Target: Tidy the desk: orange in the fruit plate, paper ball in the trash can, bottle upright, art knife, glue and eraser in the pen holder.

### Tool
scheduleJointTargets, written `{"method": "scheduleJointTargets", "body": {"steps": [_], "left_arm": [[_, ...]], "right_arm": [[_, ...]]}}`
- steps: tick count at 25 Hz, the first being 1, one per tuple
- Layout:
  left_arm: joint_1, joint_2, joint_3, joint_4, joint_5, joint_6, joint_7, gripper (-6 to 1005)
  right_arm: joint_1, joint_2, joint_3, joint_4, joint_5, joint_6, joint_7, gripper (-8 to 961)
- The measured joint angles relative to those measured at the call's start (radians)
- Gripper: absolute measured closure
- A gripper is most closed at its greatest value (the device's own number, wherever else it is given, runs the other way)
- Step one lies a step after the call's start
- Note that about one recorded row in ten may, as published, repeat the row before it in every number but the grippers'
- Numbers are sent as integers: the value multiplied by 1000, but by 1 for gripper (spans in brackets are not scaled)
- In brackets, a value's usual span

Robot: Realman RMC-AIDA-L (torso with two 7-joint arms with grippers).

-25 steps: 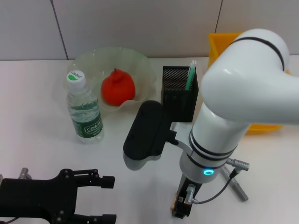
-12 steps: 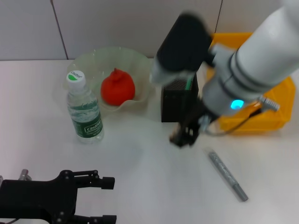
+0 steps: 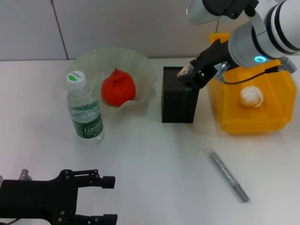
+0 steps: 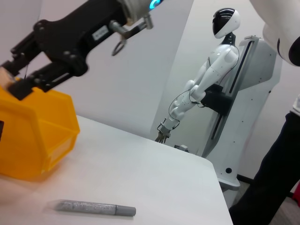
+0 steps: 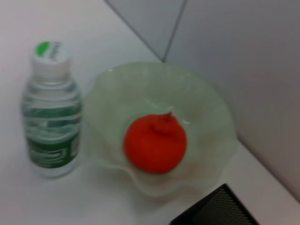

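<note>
My right gripper (image 3: 186,75) hovers just over the rim of the black mesh pen holder (image 3: 179,101), shut on a small tan eraser (image 3: 183,72); the same gripper (image 4: 26,83) appears in the left wrist view. A grey art knife (image 3: 228,176) lies on the table to the front right (image 4: 91,207). The orange (image 3: 118,87) rests in the pale green fruit plate (image 3: 140,61). Left of the plate the bottle (image 3: 85,108) stands upright. A paper ball (image 3: 251,96) lies in the yellow trash can (image 3: 276,119). The glue is hidden. My left gripper (image 3: 107,199) is parked open at the front left.
The right wrist view shows the bottle (image 5: 49,112), the orange (image 5: 155,143), the plate (image 5: 206,93) and a corner of the pen holder (image 5: 218,211). A white humanoid robot (image 4: 211,84) stands beyond the table's edge in the left wrist view.
My right arm has swung from low at the table's front up and back to above the pen holder, carrying the eraser. The left arm has not moved.
</note>
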Motion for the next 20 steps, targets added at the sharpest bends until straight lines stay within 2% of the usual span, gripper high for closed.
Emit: {"method": "scheduleJointTargets", "body": {"steps": [17,20], "left_arm": [[-8,-6,-2,0,0,-2,-11,170],[-8,-9,-2,0,0,-2,-11,170]], "right_arm": [[5,3,-14,230,3,277,-51,401],[-3,5,-23,255,63,327,-98,390]]}}
